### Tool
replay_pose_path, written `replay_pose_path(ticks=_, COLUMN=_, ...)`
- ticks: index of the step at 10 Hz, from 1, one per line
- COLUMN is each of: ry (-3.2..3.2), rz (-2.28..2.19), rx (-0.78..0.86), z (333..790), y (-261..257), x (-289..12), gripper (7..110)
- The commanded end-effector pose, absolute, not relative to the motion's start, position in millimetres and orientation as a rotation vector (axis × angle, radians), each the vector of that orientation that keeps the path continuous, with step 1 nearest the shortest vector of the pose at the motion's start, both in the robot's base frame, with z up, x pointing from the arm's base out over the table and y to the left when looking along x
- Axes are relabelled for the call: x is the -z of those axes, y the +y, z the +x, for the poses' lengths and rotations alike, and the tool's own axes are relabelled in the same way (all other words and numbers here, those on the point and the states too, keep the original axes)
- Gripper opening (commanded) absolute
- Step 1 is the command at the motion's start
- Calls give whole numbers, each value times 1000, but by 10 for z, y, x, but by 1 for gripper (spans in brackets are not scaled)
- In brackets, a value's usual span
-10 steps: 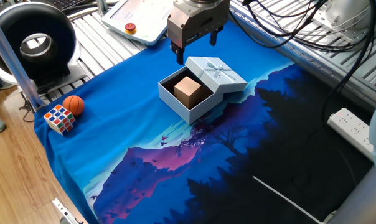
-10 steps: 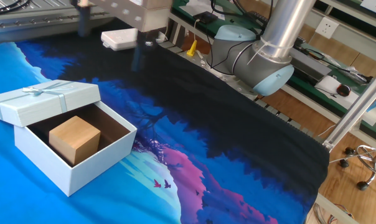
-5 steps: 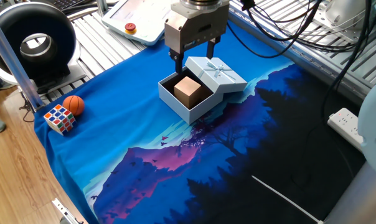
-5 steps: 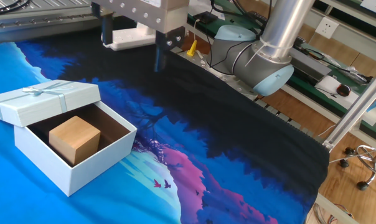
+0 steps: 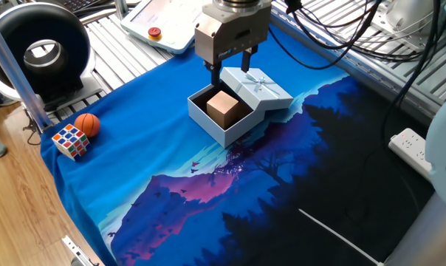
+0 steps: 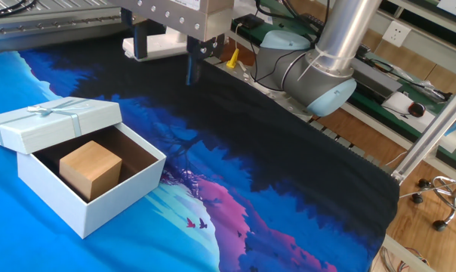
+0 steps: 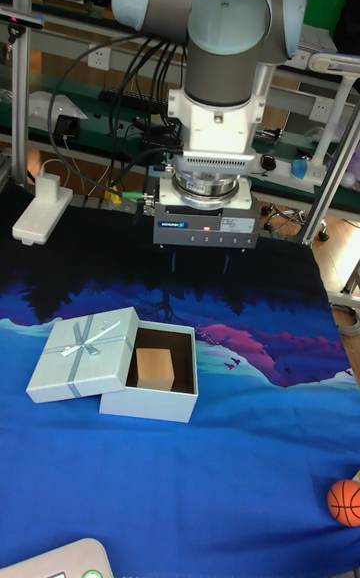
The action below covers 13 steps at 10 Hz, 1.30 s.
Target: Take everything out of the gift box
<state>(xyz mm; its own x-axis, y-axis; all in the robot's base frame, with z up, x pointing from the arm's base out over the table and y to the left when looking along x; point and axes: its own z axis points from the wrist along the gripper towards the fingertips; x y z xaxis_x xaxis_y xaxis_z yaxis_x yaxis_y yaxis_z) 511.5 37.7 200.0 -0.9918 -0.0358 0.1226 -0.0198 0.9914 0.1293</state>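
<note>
The gift box (image 5: 212,126) stands open on the blue cloth, its ribboned lid (image 5: 257,87) leaning on the far right rim. Inside sits a plain tan cube (image 5: 224,108). The other fixed view shows the same box (image 6: 100,204), cube (image 6: 90,168) and lid (image 6: 50,121). My gripper (image 5: 230,68) hangs open above the box's back edge with nothing between its fingers. In the tall fixed view the gripper (image 7: 200,263) is above and behind the box (image 7: 150,404), cube (image 7: 155,366) and lid (image 7: 82,353).
A Rubik's cube (image 5: 70,140) and an orange ball (image 5: 87,124) lie near the cloth's left corner. A white power strip (image 5: 422,155) is at the right, a white pendant (image 5: 167,22) behind the arm, and a black round device (image 5: 42,52) at far left.
The gripper came down and shifted toward the box's back edge, still open. In the last half second it barely moved. Box, lid and cube stayed put.
</note>
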Motion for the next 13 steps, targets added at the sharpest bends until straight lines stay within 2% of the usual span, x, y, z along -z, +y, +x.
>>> replay_pose_path(ticks=1, ry=-3033, rz=74, rx=182, z=5157, y=347, x=-1967, gripper=7)
replay_pose_path(ticks=5, ry=-3097, rz=138, rx=99, z=5305, y=196, x=-1921, gripper=7)
replay_pose_path(ticks=13, ry=-3118, rz=191, rx=80, z=5294, y=188, x=-1765, gripper=7)
